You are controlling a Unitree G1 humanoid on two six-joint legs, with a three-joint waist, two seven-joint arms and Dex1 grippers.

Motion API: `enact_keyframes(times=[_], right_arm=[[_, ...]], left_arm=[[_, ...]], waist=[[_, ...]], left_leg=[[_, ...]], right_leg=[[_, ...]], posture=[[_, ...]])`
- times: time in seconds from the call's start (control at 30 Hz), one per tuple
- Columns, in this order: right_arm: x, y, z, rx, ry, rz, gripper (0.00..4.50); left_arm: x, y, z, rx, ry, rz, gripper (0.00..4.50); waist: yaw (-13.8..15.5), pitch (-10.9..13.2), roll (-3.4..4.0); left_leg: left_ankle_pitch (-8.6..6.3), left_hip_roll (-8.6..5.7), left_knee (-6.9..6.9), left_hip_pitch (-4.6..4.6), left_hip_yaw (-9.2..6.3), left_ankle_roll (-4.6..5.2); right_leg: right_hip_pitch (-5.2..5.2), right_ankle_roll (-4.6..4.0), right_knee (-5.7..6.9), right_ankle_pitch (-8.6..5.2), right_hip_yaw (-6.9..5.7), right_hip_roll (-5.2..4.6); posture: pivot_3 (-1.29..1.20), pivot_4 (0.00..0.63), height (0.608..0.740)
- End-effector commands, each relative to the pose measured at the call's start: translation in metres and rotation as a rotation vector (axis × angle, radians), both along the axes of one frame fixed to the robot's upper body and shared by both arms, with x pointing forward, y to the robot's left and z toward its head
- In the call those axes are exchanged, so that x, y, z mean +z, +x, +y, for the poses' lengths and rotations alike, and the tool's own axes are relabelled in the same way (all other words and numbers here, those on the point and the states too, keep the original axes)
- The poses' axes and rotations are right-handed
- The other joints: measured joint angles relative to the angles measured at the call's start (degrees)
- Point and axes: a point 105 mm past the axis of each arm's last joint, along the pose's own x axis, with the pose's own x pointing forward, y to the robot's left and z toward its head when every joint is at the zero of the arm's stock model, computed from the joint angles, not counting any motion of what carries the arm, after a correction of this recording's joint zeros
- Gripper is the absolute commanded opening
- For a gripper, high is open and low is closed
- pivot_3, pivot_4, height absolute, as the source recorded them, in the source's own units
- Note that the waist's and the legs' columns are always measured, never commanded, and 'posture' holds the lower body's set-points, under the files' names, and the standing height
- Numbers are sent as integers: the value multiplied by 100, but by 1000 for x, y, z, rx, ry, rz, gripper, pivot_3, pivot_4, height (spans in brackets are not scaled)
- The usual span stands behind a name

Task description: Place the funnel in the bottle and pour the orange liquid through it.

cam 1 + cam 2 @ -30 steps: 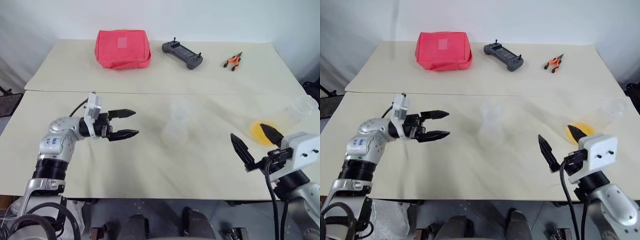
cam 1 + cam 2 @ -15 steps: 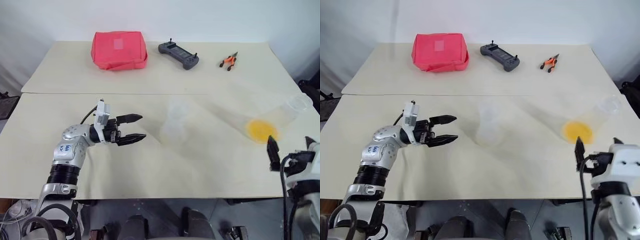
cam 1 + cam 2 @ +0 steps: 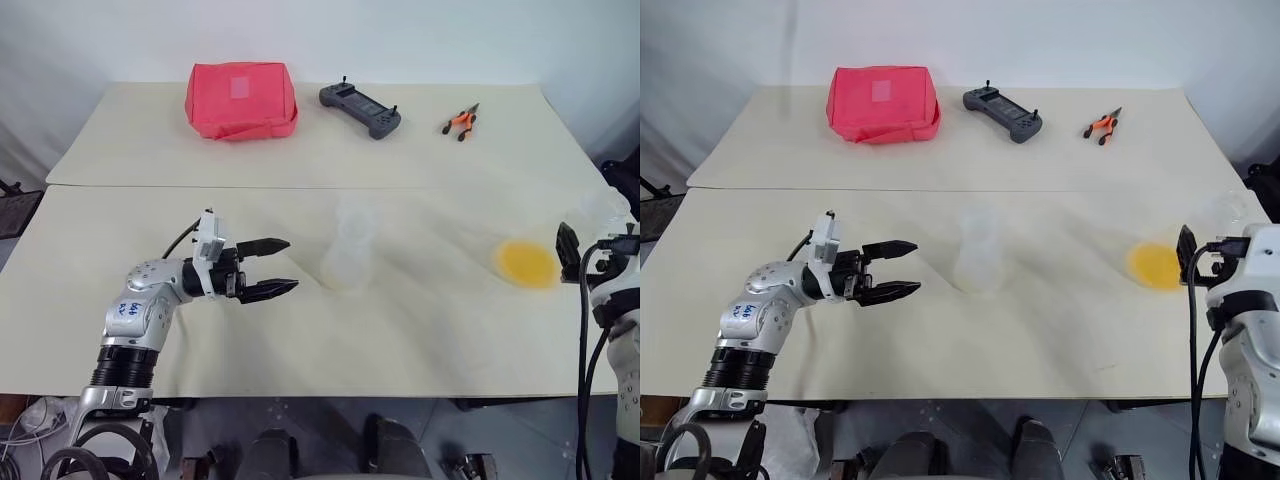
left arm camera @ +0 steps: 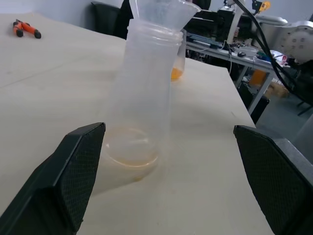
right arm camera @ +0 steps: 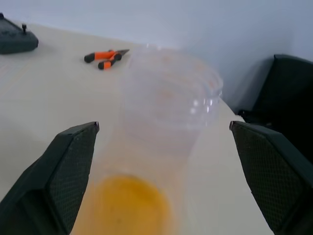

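The frosted bottle (image 3: pixel 347 256) stands upright mid-table, and the clear funnel (image 4: pixel 162 11) sits in its neck. My left gripper (image 3: pixel 291 264) is open and points at the bottle from its left, a short gap away; in the left wrist view the bottle (image 4: pixel 140 98) stands between the fingers. The orange liquid (image 3: pixel 527 263) lies in the bottom of a tall clear cup (image 5: pixel 166 105) at the table's right edge. My right gripper (image 5: pixel 164 125) is open just short of this cup, one finger on each side of it.
A red pouch (image 3: pixel 240 98), a grey controller (image 3: pixel 361 108) and orange-handled pliers (image 3: pixel 462 121) lie along the far table. The cup stands close to the table's right edge. A seam runs between the two tables behind the bottle.
My right arm has swung out to the right and forward, from the table's front to the cup. The left gripper has stayed open beside the bottle, hardly moving.
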Motion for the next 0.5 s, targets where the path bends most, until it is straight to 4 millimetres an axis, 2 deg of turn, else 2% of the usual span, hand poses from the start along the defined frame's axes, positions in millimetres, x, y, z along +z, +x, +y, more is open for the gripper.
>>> enact_keyframes(times=[0.03,0.2,0.3,0.4,0.5], right_arm=[[11,5,-4,-8,-45,-36,4500],[17,20,-10,-36,-12,-57,4500],[19,24,-7,-32,0,-60,3900],[22,24,-3,-27,7,-82,2934],[23,22,4,-4,3,-85,2814]], left_arm=[[10,-3,3,15,-13,-36,4460],[11,-2,2,23,-11,-41,4460],[12,-1,3,25,-9,-47,4500],[14,0,4,27,-9,-56,4500],[15,1,5,26,-10,-64,4500]], waist=[[-3,0,0],[-30,2,3],[-33,2,5],[-29,2,5],[-26,2,5]], left_leg=[[0,0,0,0,2,0],[0,0,0,0,1,0],[0,1,0,0,1,0],[0,1,0,-4,0,0],[0,1,0,-4,0,0]], right_leg=[[0,0,0,0,1,0],[0,0,0,0,1,0],[-1,0,0,0,-1,0],[-1,0,-2,0,-2,0],[-1,1,-3,0,-3,0]], posture=[[0,150,740],[0,150,740],[0,150,740],[0,150,740],[0,150,740]])
